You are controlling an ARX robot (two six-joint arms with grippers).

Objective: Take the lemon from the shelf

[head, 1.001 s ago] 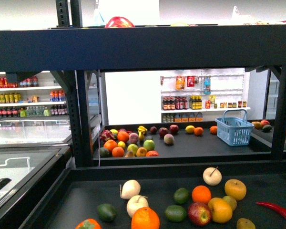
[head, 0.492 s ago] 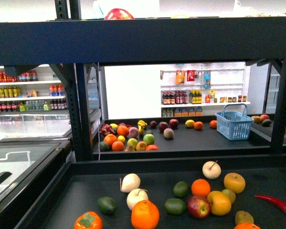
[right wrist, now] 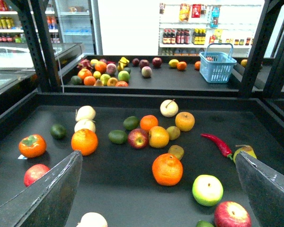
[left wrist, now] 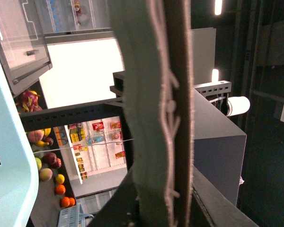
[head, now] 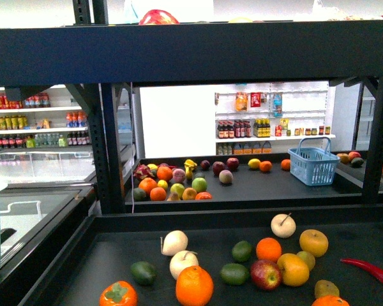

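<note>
Right gripper (right wrist: 157, 155): jaws were spread wide, one finger (right wrist: 52, 194) at each edge of the right wrist view. They held nothing and touched nothing. They hung above the near part of the front tray.

Left gripper (left wrist: 156, 142): only one padded grey-green finger filled the left wrist view. I could not tell how far those jaws stood apart. A pale teal basket (left wrist: 4, 156) sat just beside it, and the same basket showed at the left edge of the front view.

Lemon (head: 254, 164): a small yellow oval on the far tray of the black shelf (head: 242, 196). It lay toward the right, just left of an orange (head: 265, 166) and left of the blue basket (head: 313, 166). It was well apart from both my grippers.

In between:
- The raised front edge of the far tray.
- The near tray, scattered with fruit: an orange (right wrist: 167, 169), a green apple (right wrist: 207, 190), a red apple (right wrist: 138, 138), a yellow apple (right wrist: 184, 121), limes, a persimmon (right wrist: 32, 145) and a red chilli (right wrist: 216, 143).
- Black upright posts (head: 108, 153) at the left and right.

Arms: neither showed in the front view. My right wrist looked out level over the near tray toward the far one.
</note>
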